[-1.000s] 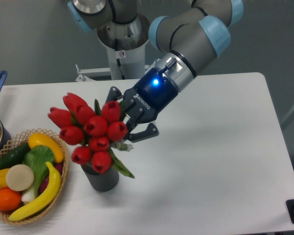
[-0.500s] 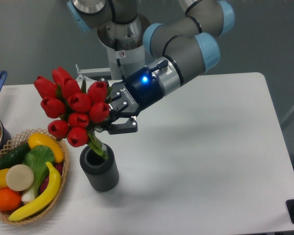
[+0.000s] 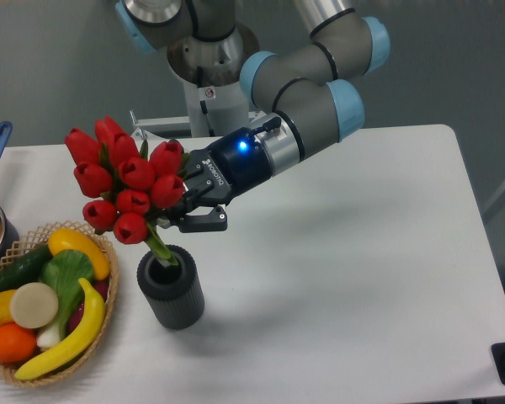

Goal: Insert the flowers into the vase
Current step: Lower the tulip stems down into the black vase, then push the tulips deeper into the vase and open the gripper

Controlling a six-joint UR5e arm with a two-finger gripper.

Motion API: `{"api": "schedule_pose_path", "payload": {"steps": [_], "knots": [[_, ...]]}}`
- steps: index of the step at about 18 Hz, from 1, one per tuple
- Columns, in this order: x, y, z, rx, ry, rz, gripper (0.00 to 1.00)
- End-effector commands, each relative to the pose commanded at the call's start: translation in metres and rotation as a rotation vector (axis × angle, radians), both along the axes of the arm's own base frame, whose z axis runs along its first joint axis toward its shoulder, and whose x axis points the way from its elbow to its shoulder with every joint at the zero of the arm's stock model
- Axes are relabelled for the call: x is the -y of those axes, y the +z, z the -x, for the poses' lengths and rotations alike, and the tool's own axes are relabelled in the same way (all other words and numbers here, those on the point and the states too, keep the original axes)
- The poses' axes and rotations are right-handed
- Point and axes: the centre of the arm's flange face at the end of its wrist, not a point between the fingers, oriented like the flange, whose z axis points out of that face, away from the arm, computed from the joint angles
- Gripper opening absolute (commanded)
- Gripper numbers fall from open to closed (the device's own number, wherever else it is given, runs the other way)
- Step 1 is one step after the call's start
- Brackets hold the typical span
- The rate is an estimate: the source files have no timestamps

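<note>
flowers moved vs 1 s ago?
Yes. The flowers, held by the gripper, went up and left relative to the vase; only stems now reach its opening.

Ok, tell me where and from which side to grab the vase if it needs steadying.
Grip the vase around its ribbed side wall, below the rim, coming in level from its right, where bare table lies. It stands upright; the basket crowds its left, and the flowers, with stems in the opening and held by the gripper, block the top.
</note>
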Motion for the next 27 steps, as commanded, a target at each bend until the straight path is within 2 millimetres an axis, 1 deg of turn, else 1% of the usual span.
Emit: {"api": "schedule_pose_path", "payload": {"steps": [1,3,6,8,11,16,20,22,27], "knots": [[0.000,-0.001,0.000,0.000,0.000,0.000,0.33],[-0.006,-0.009,-0.002,0.003,-0.011,0.002,0.34],[-0.008,-0.019,0.000,0.007,-0.012,0.006,0.34],[-0.007,-0.024,-0.002,0.018,-0.012,0.014,0.35],[-0.002,-0.042,-0.006,0.050,-0.009,0.038,0.35],[-0.003,-0.055,-0.005,0.071,-0.008,0.054,0.35],[0.002,-0.074,-0.011,0.102,-0.007,0.076,0.35],[0.002,-0.076,-0.008,0.092,-0.004,0.069,0.35],[0.001,-0.091,-0.003,0.101,-0.001,0.077,0.35]]}}
